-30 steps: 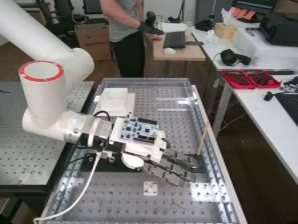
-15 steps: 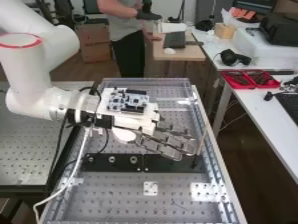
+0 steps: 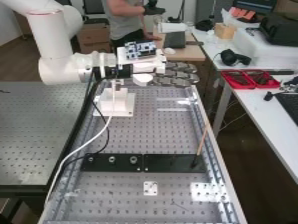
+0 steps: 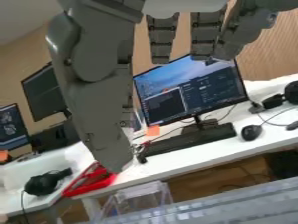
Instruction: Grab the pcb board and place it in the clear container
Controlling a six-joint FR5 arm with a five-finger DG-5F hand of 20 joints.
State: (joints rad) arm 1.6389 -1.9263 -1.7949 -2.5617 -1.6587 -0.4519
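Circuit board: moved from mid-bench toward the far end, on top of the hand; whether it is the task's own, I cannot tell.
Fingers: nearly straight, pointing right, slightly spread.
Clear container: seen in the wrist view; exact place, cannot tell.
White stand: far left on the bench.
Black plates: nearer, side by side.
Thin rod: right, leaning.
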